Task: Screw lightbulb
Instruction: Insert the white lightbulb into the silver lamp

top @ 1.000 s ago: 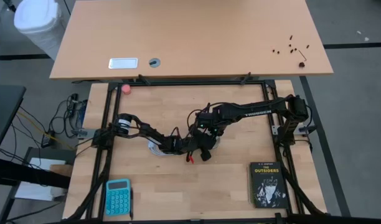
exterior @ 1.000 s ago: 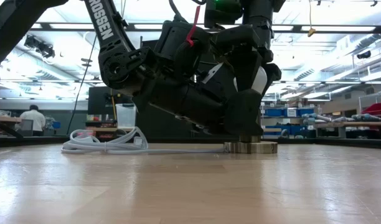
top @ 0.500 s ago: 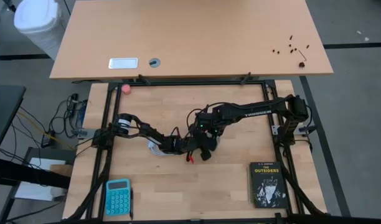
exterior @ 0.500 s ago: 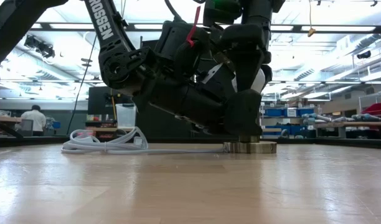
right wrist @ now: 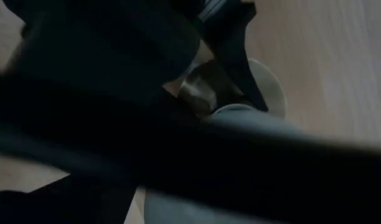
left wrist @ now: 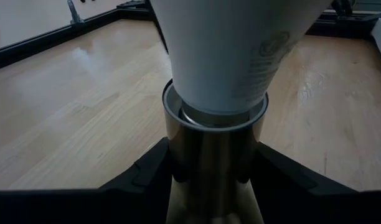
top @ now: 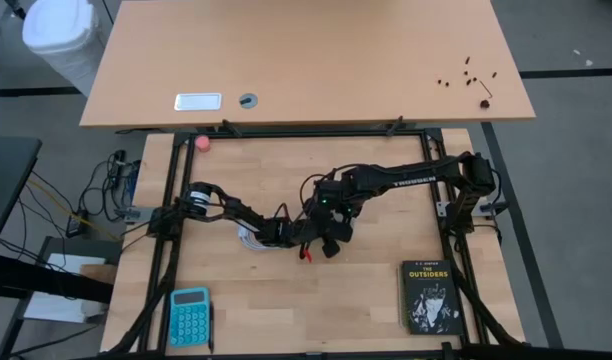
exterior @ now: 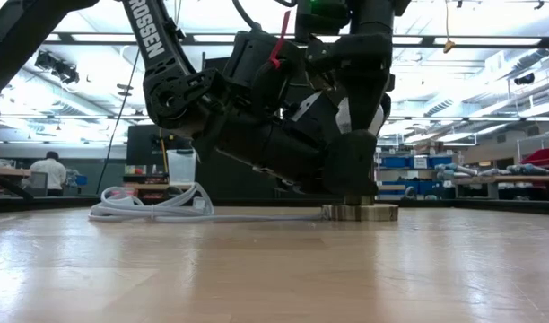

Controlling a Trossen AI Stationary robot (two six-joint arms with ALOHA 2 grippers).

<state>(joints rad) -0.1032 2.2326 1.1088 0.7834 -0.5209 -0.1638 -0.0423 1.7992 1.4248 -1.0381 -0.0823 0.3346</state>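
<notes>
The small white pear-shaped lightbulb (left wrist: 231, 56) is seated upright, base down, in the round brushed-metal socket (left wrist: 214, 158) near the centre of the light wooden table (top: 386, 250). The left gripper (left wrist: 209, 177) is closed narrowly on the socket, one dark finger (left wrist: 150, 168) on either side. The right gripper (exterior: 360, 108) is positioned directly above, at the bulb's globe; its fingers appear spread, though a hold cannot be confirmed. A black paperback book (top: 429, 296) lies at five o'clock.
</notes>
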